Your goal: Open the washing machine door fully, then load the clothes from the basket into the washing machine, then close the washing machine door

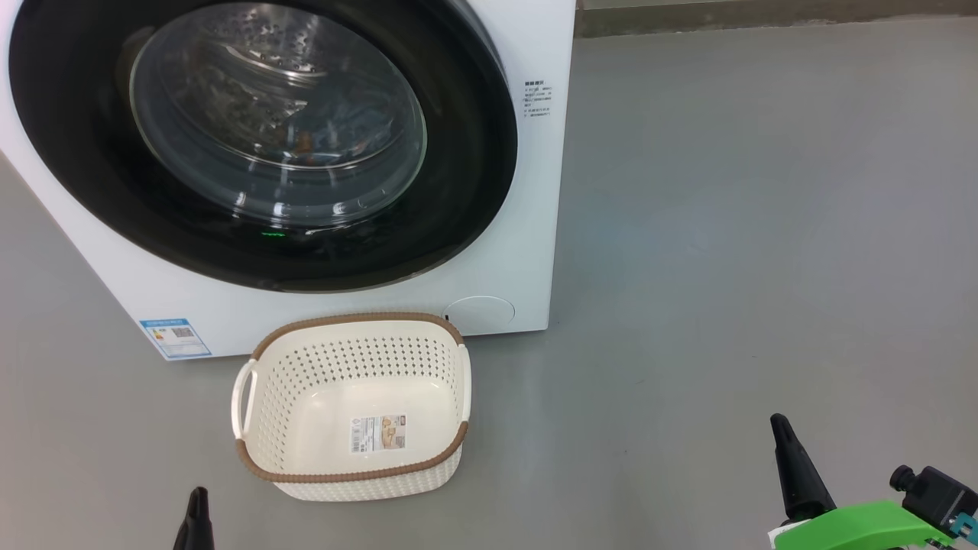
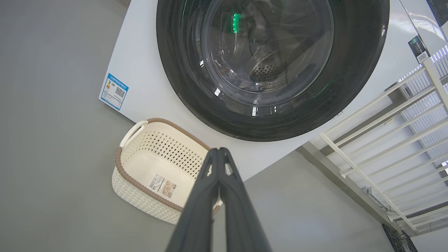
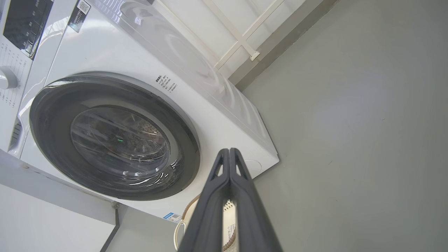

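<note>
Washing machine door [image 1: 260, 137] shut flush on washing machine [image 1: 539, 198] front. Basket [image 1: 367, 359] on floor [image 1: 726, 229], just before machine, below door. Left gripper [image 1: 198, 495] closed, gripping nothing, near basket's near-left corner. Right gripper [image 1: 779, 425] closed, gripping nothing, well apart to basket's right.

Basket [image 1: 359, 357] on the floor [image 1: 726, 229] just before the washing machine [image 1: 536, 191], below its door [image 1: 475, 153]

Cream perforated basket [image 1: 306, 458], brown rim
</note>
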